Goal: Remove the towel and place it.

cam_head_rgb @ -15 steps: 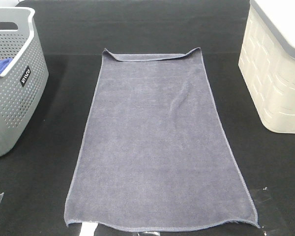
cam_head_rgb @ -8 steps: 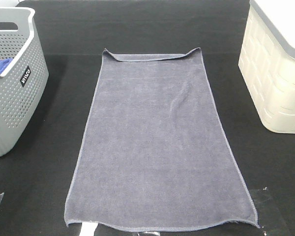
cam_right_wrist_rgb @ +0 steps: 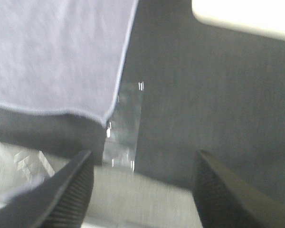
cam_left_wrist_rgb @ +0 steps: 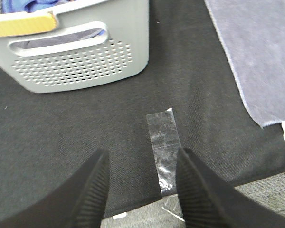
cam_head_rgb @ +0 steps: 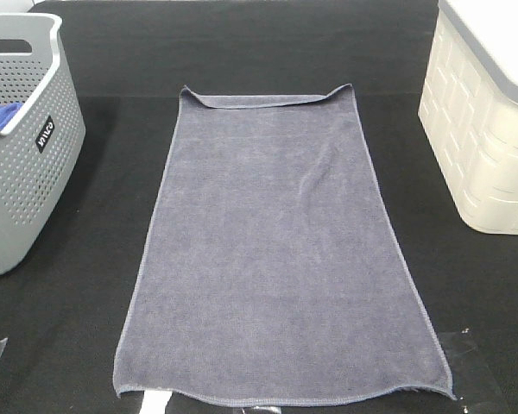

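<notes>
Nothing moved | towel (cam_head_rgb: 276, 250) flat, far hem folded | both pincers (cam_left_wrist_rgb: 141, 190) (cam_right_wrist_rgb: 141, 185) apart, empty

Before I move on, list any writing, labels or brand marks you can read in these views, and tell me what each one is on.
White lettering on a small black label on the side of the grey basket: it stands sideways and is too small to read with confidence.
The towel, the cream basket and the clear tape on the table show no text.
The left hand and right hand carry no markings.
</notes>
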